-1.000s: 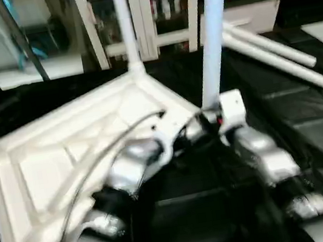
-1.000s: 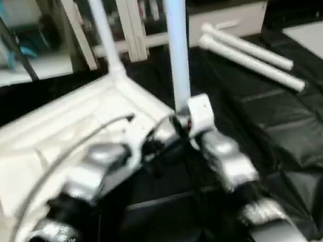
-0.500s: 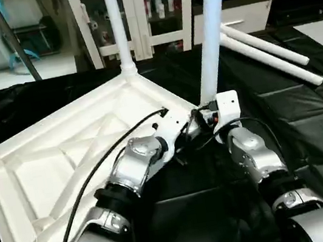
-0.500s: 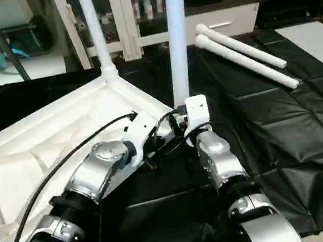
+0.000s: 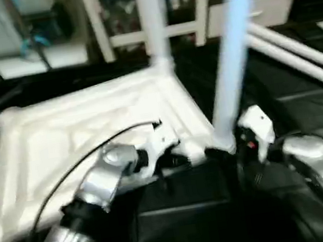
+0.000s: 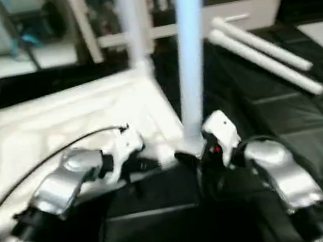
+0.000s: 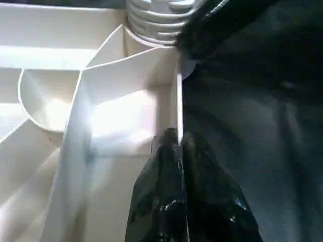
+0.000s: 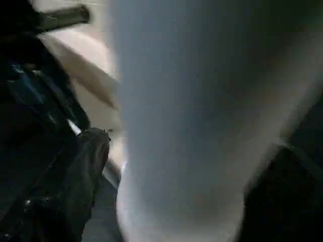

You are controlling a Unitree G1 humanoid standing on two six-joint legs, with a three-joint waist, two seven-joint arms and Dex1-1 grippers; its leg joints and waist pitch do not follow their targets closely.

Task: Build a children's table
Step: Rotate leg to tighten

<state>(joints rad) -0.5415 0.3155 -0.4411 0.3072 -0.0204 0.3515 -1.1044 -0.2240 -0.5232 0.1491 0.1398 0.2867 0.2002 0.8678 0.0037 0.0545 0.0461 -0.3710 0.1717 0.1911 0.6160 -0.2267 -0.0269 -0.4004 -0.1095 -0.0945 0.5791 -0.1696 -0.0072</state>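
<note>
I am pinching the stiff, light tabletop point(image 5: 89, 132) rim with my left fingers point(image 7: 174, 151); right fingers point(image 8: 86, 166) standing open beside the smooth leg point(image 5: 233, 66)

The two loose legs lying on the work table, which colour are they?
White; the two loose legs show best in the right eye view.

Silver jointed forearms with black bands; left forearm point(image 5: 100, 183), right forearm point(image 5: 320, 169). A thin black cable point(image 5: 66, 176) arcs over the left forearm. White wrist housing point(image 5: 256, 127) bears a red mark. Glossy black fingers point(image 7: 166, 196).
</note>
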